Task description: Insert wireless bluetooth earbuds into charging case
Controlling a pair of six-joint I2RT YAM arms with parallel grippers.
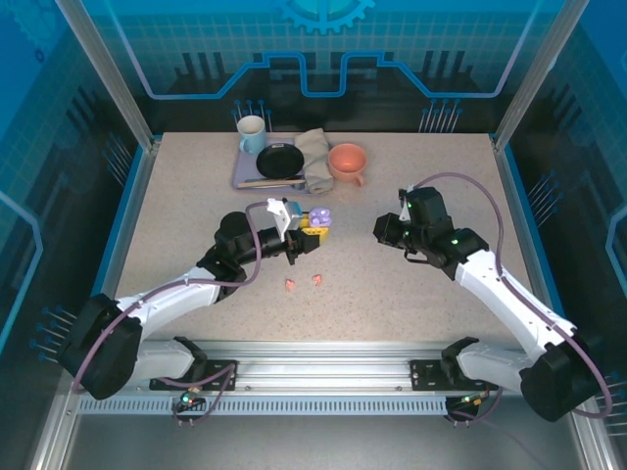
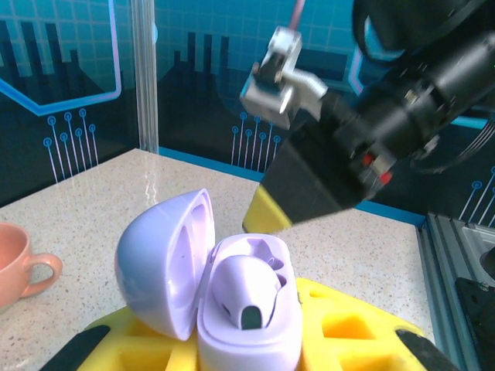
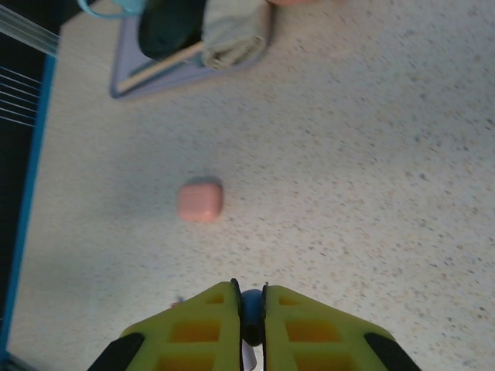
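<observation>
The left gripper (image 1: 308,233) pinches an open lilac case (image 2: 166,263), one bud (image 2: 244,287) inside; near that case the right gripper (image 3: 250,291) is pressed together.

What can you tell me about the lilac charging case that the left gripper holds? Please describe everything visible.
The lilac charging case is a small rounded shell, smooth and glossy like plastic. It is open: the lid is swung aside on its hinge and the base faces up. One lilac earbud sits in a socket; the socket behind it looks empty. The left gripper clasps the base between its yellow fingers, near the middle of the table.
</observation>
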